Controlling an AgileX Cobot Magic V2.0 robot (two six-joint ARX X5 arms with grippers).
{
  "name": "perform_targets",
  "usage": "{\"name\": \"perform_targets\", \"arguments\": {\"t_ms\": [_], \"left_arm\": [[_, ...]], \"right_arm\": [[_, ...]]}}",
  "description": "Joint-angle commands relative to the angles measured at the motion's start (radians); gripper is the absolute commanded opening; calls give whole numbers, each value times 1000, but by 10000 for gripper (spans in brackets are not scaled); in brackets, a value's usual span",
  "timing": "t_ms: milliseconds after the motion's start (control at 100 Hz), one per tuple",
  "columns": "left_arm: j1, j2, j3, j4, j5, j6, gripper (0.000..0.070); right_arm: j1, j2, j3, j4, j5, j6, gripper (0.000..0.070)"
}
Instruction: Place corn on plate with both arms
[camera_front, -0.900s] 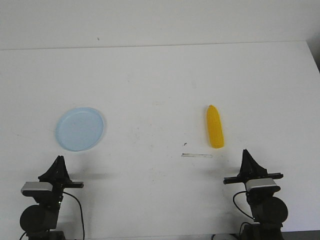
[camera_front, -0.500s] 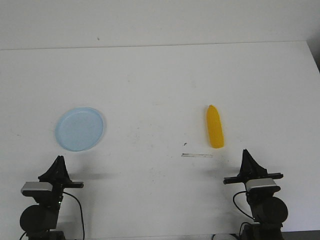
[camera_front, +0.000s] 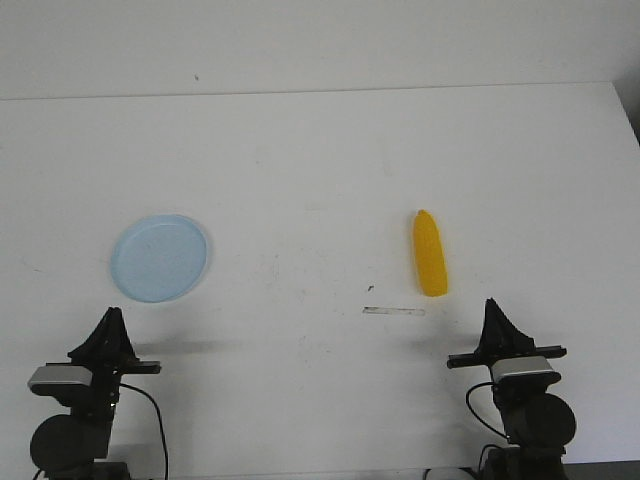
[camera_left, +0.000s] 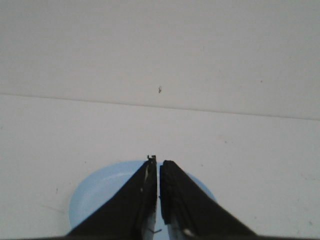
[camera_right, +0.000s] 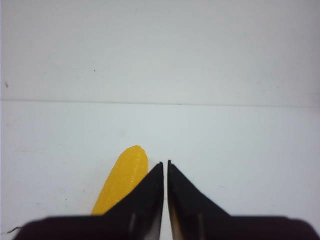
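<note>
A bumpy bright yellow corn cob (camera_front: 430, 254) is lying flat, tip pointing away, well apart from the round pale blue plate (camera_front: 160, 257) sitting empty.

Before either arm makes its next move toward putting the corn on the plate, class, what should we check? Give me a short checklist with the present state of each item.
1. Corn lies free on the table, nothing on or against it: ok.
2. Plate is bare, ready to receive the corn: ok.
3. Right gripper is open enough to take the corn: not ok, its jaws are shut.
4. Left gripper holds nothing: ok, shut and empty, with the plate just ahead of it.
5. Corn is already in a grasp: not ok, it lies ahead of the right gripper, untouched.
6. Thin clear strip near the corn will not get in the way: cannot tell.
</note>
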Motion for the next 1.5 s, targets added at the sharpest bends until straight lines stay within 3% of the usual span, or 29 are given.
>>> {"name": "perform_targets", "arguments": {"t_ms": [0,150,530,900,1170,1350,1490], "left_arm": [[2,6,60,2,-2,-9,2],[2,69,187,-92,-2,-10,2],[2,406,412,-87,-3,-8,2],[3,771,517,-98,-6,-9,2],[17,1041,809,-490,-4,-19,2],[86,1152,938,-643,4,-106,2],[216,1187,948,-650,134,-179,2]], "right_arm": [[0,0,-2,11,1,13,15],[0,0,-2,11,1,13,15],[0,0,-2,11,1,13,15],[0,0,-2,11,1,13,15],[0,0,-2,11,1,13,15],[0,0,-2,11,1,13,15],[0,0,-2,11,1,13,15]]}}
